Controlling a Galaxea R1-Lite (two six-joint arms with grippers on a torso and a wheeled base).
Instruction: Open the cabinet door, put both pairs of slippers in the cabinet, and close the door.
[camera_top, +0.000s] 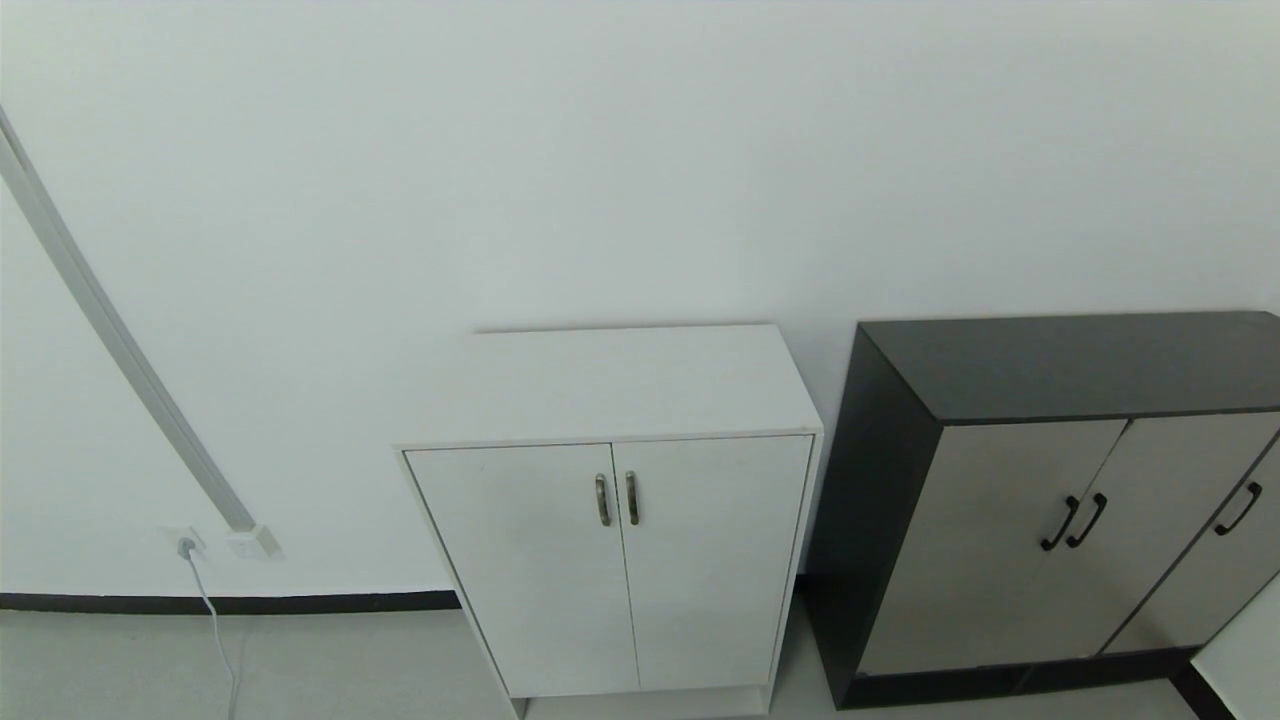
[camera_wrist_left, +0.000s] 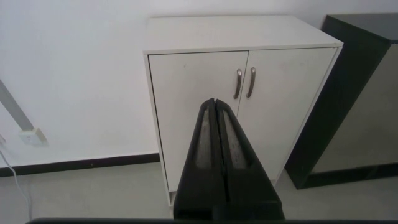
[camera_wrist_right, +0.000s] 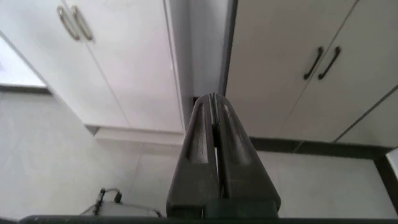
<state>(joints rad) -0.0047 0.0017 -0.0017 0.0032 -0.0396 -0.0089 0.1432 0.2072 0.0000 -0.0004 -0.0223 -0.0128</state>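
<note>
A white two-door cabinet (camera_top: 610, 520) stands against the wall with both doors closed and two metal handles (camera_top: 617, 499) side by side at the middle. In the left wrist view the same cabinet (camera_wrist_left: 242, 93) faces me, and my left gripper (camera_wrist_left: 215, 102) is shut, empty, held some way in front of its doors below the handles (camera_wrist_left: 244, 83). My right gripper (camera_wrist_right: 212, 98) is shut and empty, low over the floor before the gap between the white cabinet (camera_wrist_right: 112, 62) and the dark one.
A black cabinet (camera_top: 1050, 500) with grey doors and black handles (camera_top: 1073, 521) stands right of the white one, also closed. A slanted wall conduit (camera_top: 110, 330) ends at a socket (camera_top: 187, 545) with a cable hanging to the grey floor (camera_top: 300, 670).
</note>
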